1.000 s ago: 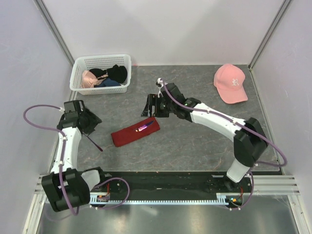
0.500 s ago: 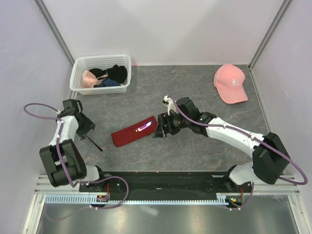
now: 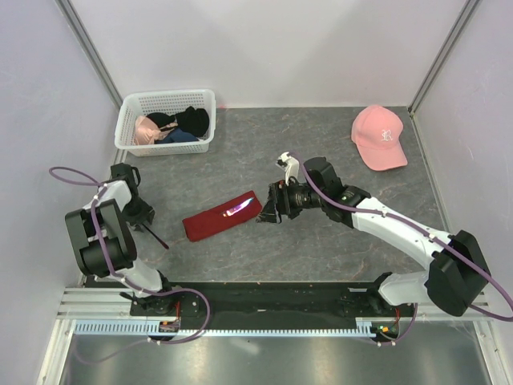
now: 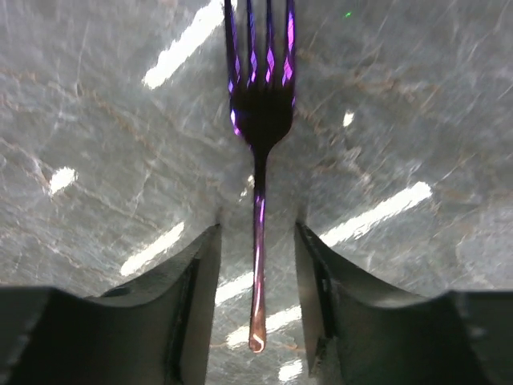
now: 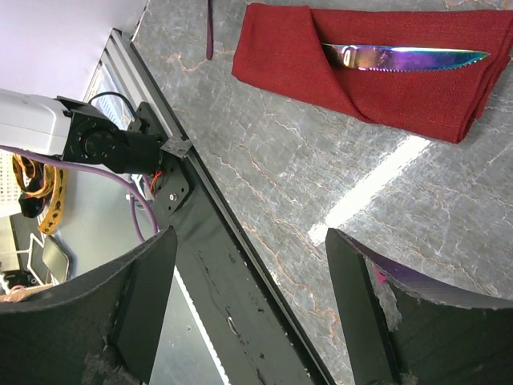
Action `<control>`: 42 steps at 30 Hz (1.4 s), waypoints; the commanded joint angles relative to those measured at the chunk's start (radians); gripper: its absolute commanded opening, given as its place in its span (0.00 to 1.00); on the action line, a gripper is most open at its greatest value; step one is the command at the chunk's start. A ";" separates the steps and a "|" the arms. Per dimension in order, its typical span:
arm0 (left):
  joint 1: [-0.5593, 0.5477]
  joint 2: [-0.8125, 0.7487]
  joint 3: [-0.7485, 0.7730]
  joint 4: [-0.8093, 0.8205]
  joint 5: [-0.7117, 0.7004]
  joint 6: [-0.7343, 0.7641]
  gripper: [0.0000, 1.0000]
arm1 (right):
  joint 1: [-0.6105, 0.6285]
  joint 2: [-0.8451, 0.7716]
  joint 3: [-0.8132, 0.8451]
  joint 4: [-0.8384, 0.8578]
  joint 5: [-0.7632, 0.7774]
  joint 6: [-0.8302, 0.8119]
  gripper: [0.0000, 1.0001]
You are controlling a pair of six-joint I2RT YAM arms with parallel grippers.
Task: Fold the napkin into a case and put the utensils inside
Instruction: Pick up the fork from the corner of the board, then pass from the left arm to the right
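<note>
The dark red napkin [image 3: 215, 219] lies folded as a narrow case in the middle of the table, with an iridescent knife [image 3: 239, 208] tucked in its right end. The right wrist view shows the case [image 5: 377, 88] and the knife blade [image 5: 405, 58] in its fold. My right gripper [image 3: 268, 210] is open and empty just right of the case; it also shows in the right wrist view [image 5: 250, 241]. A purple fork [image 3: 155, 233] lies on the table left of the case. My left gripper [image 3: 139, 214] is closing, its fingers [image 4: 204, 265] either side of the fork's handle [image 4: 258, 241] without touching it.
A white basket [image 3: 128, 120] with black and pink garments stands at the back left. A pink cap [image 3: 379, 136] lies at the back right. The black base rail [image 5: 232, 297] runs along the near edge. Walls close in both sides.
My right gripper has moved from behind the case's right end to the near right of it. My left arm has drawn back and brought its gripper down over the fork's handle.
</note>
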 commanded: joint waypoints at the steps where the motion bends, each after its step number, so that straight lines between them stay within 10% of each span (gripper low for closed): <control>1: 0.008 0.095 -0.009 0.093 -0.096 0.004 0.39 | -0.017 -0.016 0.005 0.036 -0.016 -0.008 0.83; 7: 0.008 0.090 -0.007 0.141 -0.074 0.027 0.02 | -0.082 -0.011 -0.001 0.034 -0.024 0.003 0.84; 16: -0.067 -0.213 -0.033 0.092 0.088 0.062 0.02 | -0.157 0.029 0.023 -0.012 -0.004 -0.009 0.87; 23: -0.399 -0.417 0.008 0.072 0.118 0.134 0.02 | -0.164 0.133 0.124 -0.038 -0.033 -0.038 0.87; 32: -0.779 -0.433 0.112 0.106 0.265 0.358 0.02 | -0.164 0.228 0.308 -0.092 -0.064 -0.109 0.83; 42: -0.949 -0.385 0.126 0.159 0.329 0.350 0.02 | -0.088 0.315 0.410 -0.093 -0.024 -0.058 0.70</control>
